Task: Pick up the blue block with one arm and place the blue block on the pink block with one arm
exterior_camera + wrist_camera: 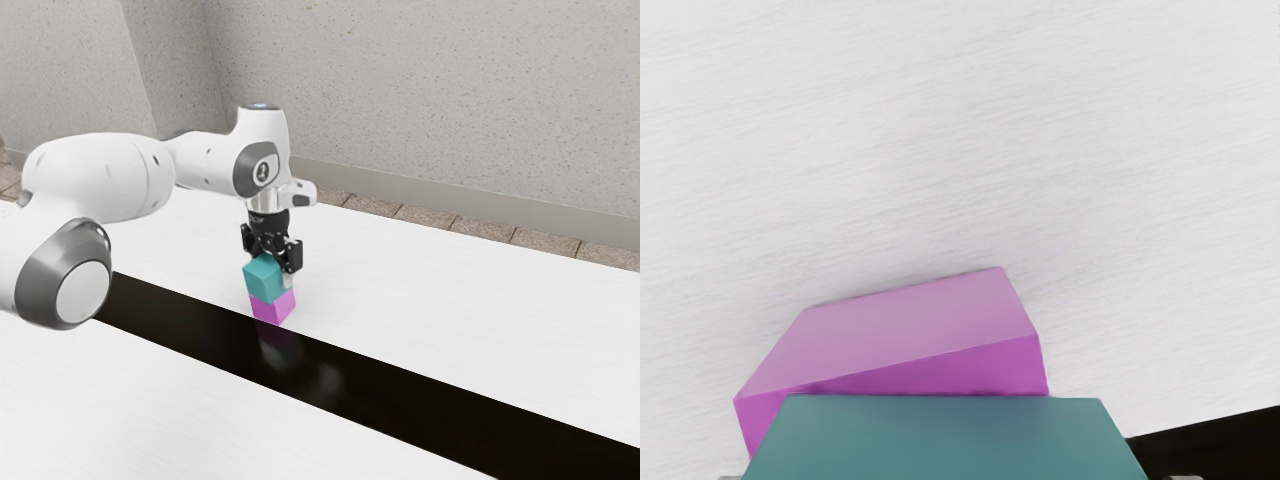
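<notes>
The white arm (pixel 120 180) comes in from about 9 o'clock in the exterior view and reaches toward the middle of the surface (pixel 450 290), its wrist pointing straight down. The black claw (pixel 271 262) is closed on the blue block (pixel 264 277), one finger against each of two opposite sides near the block's top. The block looks more teal than pure blue. It sits directly on the pink block (pixel 273 306), bottom face touching the pink top, so the two make a short upright stack. The upper block is turned slightly against the lower one, so their edges do not quite line up. The pink block rests on the white part of the surface, just at the 12 o'clock edge of a glossy black strip (pixel 400 400) that runs across the surface from about 9 o'clock down toward 4 o'clock. A faint reflection of the stack shows on that strip at 6 o'clock from the blocks. Beyond the surface, toward 12 o'clock, a band of brown floor tiles (pixel 480 228) meets a rough grey wall (pixel 450 90). In the wrist view the blue block (pixel 940 440) lies close under the hand, with the pink block (pixel 910 330) showing past its far edge and twisted a little against it. The white surface (pixel 940 130) spreads beyond both, and a corner of the black strip (pixel 1230 440) lies beside the blue block.
</notes>
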You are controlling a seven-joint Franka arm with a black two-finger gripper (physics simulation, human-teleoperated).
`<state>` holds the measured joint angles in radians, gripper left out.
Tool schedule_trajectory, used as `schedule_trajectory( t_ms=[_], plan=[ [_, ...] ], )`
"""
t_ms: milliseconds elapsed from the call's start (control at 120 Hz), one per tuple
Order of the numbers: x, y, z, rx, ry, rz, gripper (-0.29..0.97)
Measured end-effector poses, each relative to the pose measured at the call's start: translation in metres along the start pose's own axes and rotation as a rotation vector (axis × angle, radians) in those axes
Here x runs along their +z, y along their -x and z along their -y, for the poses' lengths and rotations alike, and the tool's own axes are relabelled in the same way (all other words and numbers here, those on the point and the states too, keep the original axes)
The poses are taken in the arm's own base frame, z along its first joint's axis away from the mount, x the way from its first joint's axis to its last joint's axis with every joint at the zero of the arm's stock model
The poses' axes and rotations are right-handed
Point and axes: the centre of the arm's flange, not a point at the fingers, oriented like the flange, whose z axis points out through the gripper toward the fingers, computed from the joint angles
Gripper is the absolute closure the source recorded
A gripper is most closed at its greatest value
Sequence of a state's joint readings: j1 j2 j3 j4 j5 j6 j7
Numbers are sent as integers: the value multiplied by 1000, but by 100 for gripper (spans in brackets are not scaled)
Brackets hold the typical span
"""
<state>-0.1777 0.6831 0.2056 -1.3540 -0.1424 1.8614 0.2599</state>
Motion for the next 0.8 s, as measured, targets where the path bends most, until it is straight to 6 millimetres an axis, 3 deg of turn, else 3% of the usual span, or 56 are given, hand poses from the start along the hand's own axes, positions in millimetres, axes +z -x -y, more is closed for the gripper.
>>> schedule_trajectory(
  t_ms=[142, 217, 350, 442, 525, 633, 800],
  plan=[
    [-10, 1, -6, 21, -14, -7, 8],
    [-41, 8, -21, 38, -62, -28, 5],
    [-150, 59, -56, 76, -117, -132, 3],
    [-228, 113, -77, 133, -126, -199, 2],
    [-280, 163, -92, 185, -122, -237, 1],
    [-306, 201, -93, 209, -140, -237, 1],
    [-307, 208, -94, 206, -173, -195, 0]
  ],
)
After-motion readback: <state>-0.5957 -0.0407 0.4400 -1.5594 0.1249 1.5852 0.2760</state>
